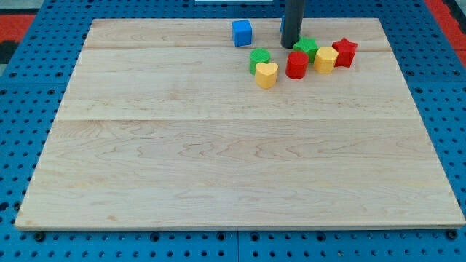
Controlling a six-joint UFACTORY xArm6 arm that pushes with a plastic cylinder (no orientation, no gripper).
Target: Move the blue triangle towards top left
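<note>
Mostly bare, pale wooden board (pixel 218 145) on blue pegboard (pixel 29 73).

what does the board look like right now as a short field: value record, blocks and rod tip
surface: wooden board on blue pegboard
my tip: near the view's top, right of the blue cube
blue sliver: mostly hidden behind the rod, shape cannot be told
cluster below tip: green cylinder, yellow heart, red cylinder
cluster right of tip: green star, yellow block, red star
</note>
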